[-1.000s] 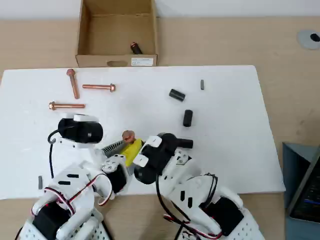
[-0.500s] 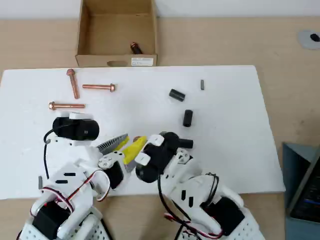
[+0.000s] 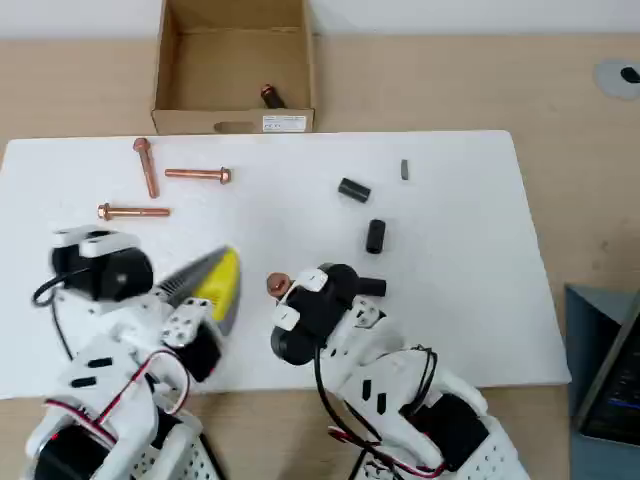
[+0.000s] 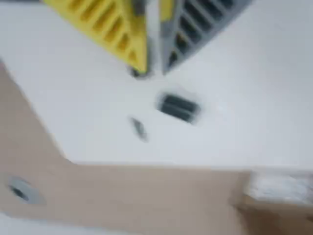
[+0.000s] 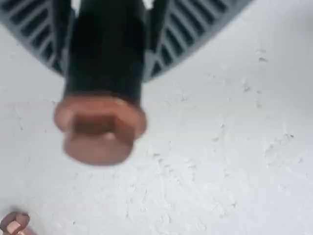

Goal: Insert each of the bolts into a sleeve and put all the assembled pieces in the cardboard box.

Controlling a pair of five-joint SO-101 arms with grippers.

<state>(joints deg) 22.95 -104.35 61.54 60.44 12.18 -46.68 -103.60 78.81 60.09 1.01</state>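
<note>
1. The left gripper [image 3: 225, 262] has pulled back to the left over the white mat [image 3: 460, 300]. Its jaws stand a narrow slit apart, with nothing between them.
2. The bolt now sits in the black sleeve [image 5: 105, 44], and its copper bolt head [image 5: 100, 128] sticks out. The right gripper [image 5: 105, 68] is clenched on this sleeve, near the mat's front edge.
3. I judge that 1 more piece is assembled and should go next into the cardboard box [image 3: 175, 60], where 1 assembled piece [image 3: 271, 96] already lies.
4. 3 loose bolts [image 3: 197, 174] and 3 loose sleeves [image 3: 353, 189] wait on the mat.

No legible text; print on the white label [image 3: 285, 123] of the cardboard box [image 3: 190, 121] too small.
</note>
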